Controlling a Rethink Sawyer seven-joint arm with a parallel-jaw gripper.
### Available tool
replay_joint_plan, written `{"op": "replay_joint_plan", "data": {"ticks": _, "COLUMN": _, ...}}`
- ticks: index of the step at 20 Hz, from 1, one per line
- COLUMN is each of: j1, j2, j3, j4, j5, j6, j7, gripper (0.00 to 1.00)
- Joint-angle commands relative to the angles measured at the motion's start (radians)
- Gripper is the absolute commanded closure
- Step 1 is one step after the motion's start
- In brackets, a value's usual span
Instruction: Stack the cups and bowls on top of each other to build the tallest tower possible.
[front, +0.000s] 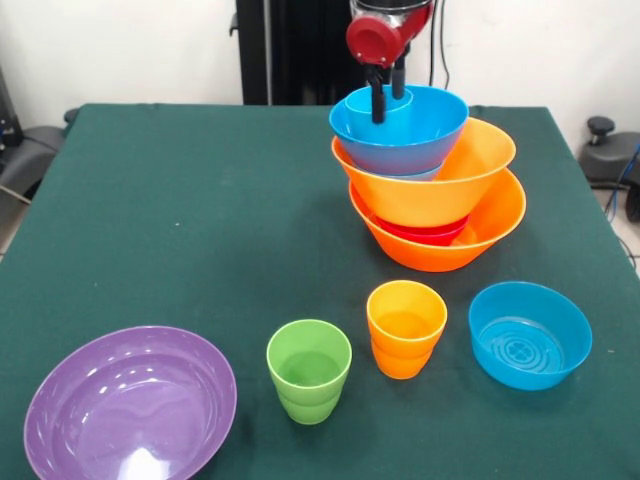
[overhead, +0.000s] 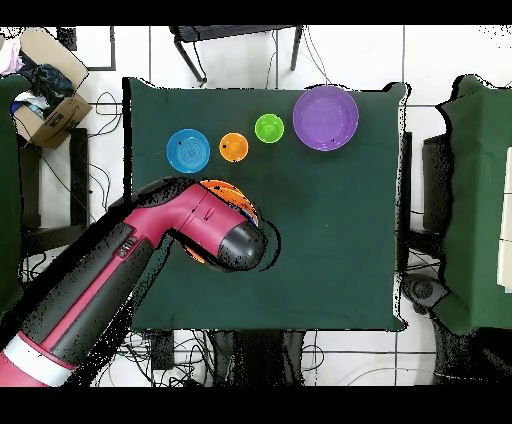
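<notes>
Gripper (front: 388, 98) is where we are looking first: it is hanging straight down into the top of the tower (front: 430, 190), its two dark fingers (front: 378, 104) dipping inside the big blue bowl (front: 398, 130). A blue cup (front: 372, 101) is sitting in that bowl, and the fingers are straddling its rim, one inside and one outside, so we are calling it a pinch on the cup wall.

Directly under the gripper we are seeing the pile lean: blue bowl on top, then an orange bowl (front: 440, 185), a red bowl (front: 425, 233) peeking out beneath it, and a second orange bowl (front: 470, 240) as the base on the green table (front: 150, 220).

Toward the camera from the gripper in the front view, four pieces are standing loose and well apart from the tower. The orange cup (front: 405, 327) is sitting almost straight below the gripper, upright. To its picture-right we are spotting a small blue bowl (front: 529, 335); to its picture-left a green cup (front: 309, 370), upright too, and farthest off, at the table's corner, the purple bowl (front: 130, 405).

From overhead, the red and black arm (overhead: 150, 260) is covering nearly all of the tower, and we are catching only an orange sliver beside it.
</notes>
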Motion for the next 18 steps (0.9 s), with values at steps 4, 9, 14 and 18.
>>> {"op": "replay_joint_plan", "data": {"ticks": 4, "j1": -0.008, "j2": 0.015, "j3": 0.098, "j4": 0.015, "j5": -0.037, "j6": 0.003, "j7": 0.099, "gripper": 0.00}}
{"op": "replay_joint_plan", "data": {"ticks": 9, "j1": -0.016, "j2": -0.003, "j3": 0.072, "j4": 0.010, "j5": -0.058, "j6": -0.020, "j7": 0.125, "gripper": 0.00}}
{"op": "replay_joint_plan", "data": {"ticks": 14, "j1": -0.014, "j2": -0.042, "j3": 0.036, "j4": -0.015, "j5": -0.078, "j6": -0.104, "j7": 0.231, "gripper": 0.00}}
{"op": "replay_joint_plan", "data": {"ticks": 18, "j1": -0.003, "j2": -0.079, "j3": -0.020, "j4": -0.046, "j5": -0.086, "j6": -0.178, "j7": 0.356, "gripper": 0.00}}
